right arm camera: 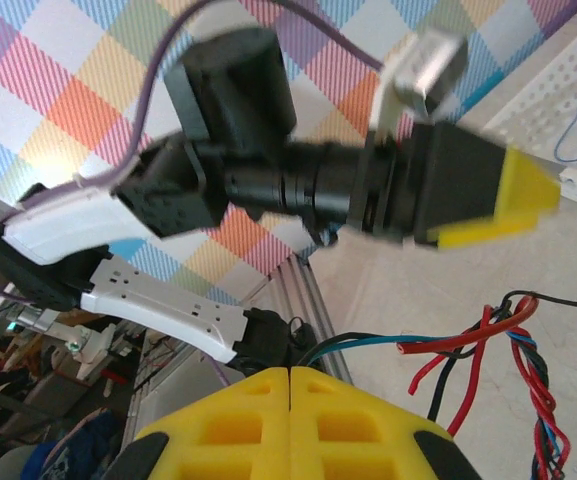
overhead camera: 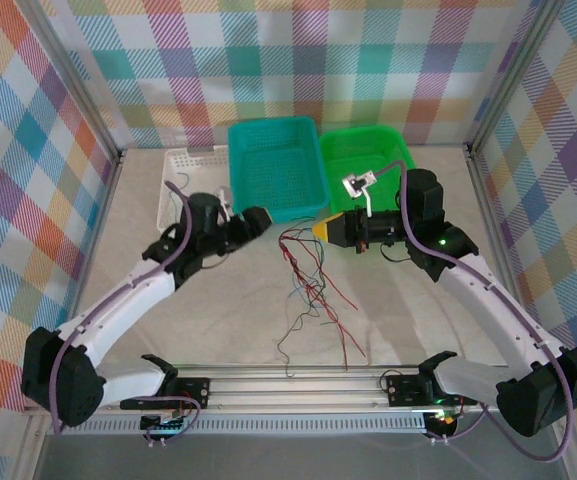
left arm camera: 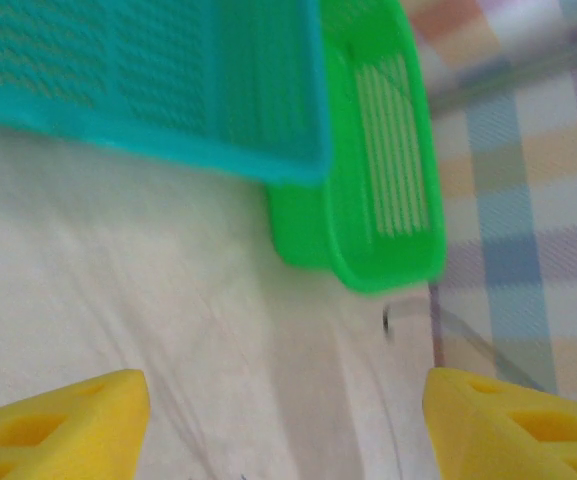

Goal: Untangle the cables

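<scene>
On the left, the black left hand (overhead camera: 256, 220) with yellow foam fingers (left arm camera: 58, 420) is well above the pale cloth surface (overhead camera: 218, 310), just in front of the teal perforated plastic basket (overhead camera: 273, 165). Its fingers are spread wide with nothing between them but bare cloth. It points to the right, toward the middle of the surface.

The cables (overhead camera: 311, 283) lie there: a loose bundle of very thin red, black, blue and grey wires. The bundle is knotted and partly twisted together at its far end, and it frays into separate strands that trail toward the near rail (overhead camera: 298, 385). Its long axis therefore runs far to near, across the line between the two hands. Its far end sits in the gap between them, to the right of the left hand and a little nearer than it, and clear of its fingers.

On the right, the right hand (overhead camera: 326, 230) has its yellow fingers pressed together, in front of the green plastic basket (overhead camera: 368, 160). It looks the closer of the two, and wires run off from right beside its tips. I cannot tell whether a strand is pinched there. To my eye, the coming move depends on the open left hand reaching rightward to take hold of the top of the bundle
</scene>
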`<action>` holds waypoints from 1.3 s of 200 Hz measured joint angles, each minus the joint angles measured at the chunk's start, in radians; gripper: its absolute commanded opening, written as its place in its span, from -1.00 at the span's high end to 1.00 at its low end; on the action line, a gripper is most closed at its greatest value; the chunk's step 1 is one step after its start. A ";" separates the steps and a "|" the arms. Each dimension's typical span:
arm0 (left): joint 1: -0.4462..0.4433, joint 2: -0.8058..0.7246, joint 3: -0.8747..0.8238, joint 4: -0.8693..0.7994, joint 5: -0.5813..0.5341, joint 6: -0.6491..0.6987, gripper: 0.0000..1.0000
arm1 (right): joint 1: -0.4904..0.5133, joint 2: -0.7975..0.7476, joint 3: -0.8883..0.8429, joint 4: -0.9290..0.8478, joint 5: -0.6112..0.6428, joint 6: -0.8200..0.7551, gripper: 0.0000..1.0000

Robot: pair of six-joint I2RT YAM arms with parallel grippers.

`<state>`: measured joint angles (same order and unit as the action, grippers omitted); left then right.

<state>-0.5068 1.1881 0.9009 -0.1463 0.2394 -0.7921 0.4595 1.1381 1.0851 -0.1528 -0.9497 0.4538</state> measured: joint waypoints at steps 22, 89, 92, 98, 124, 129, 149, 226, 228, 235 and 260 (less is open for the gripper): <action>-0.050 -0.067 -0.113 0.102 0.034 -0.007 -0.45 | 0.000 0.007 0.002 0.019 -0.024 0.017 1.00; -0.184 -0.097 -0.257 0.361 0.083 -0.026 -0.42 | 0.000 0.013 0.002 0.048 -0.048 0.053 1.00; -0.188 -0.097 -0.257 0.364 0.082 -0.025 -0.41 | 0.000 0.013 0.002 0.048 -0.048 0.055 1.00; -0.198 -0.097 -0.257 0.373 0.082 -0.024 -0.40 | 0.000 0.013 0.002 0.048 -0.047 0.056 1.00; -0.245 -0.097 -0.257 0.406 0.077 -0.004 -0.38 | 0.000 0.013 0.002 0.046 -0.040 0.058 1.00; -0.253 -0.097 -0.257 0.412 0.077 0.000 -0.38 | 0.000 0.013 0.002 0.044 -0.036 0.058 1.00; -0.277 -0.113 -0.263 0.425 0.074 0.021 -0.38 | 0.000 0.013 0.008 0.012 0.004 0.047 1.00; -0.292 -0.205 -0.355 0.430 0.091 0.098 -0.40 | 0.000 0.013 0.077 -0.053 0.103 0.018 1.00; -0.292 -0.204 -0.355 0.430 0.092 0.101 -0.40 | 0.000 0.013 0.077 -0.053 0.104 0.017 1.00; -0.297 -0.195 -0.355 0.429 0.095 0.110 -0.40 | 0.000 0.013 0.080 -0.056 0.105 0.016 1.00; -0.309 -0.154 -0.354 0.408 0.101 0.143 -0.43 | 0.000 0.015 0.084 -0.059 0.095 0.016 1.00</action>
<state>-0.8158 1.0336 0.5465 0.2615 0.3401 -0.6491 0.4595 1.1530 1.1690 -0.2119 -0.8543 0.4702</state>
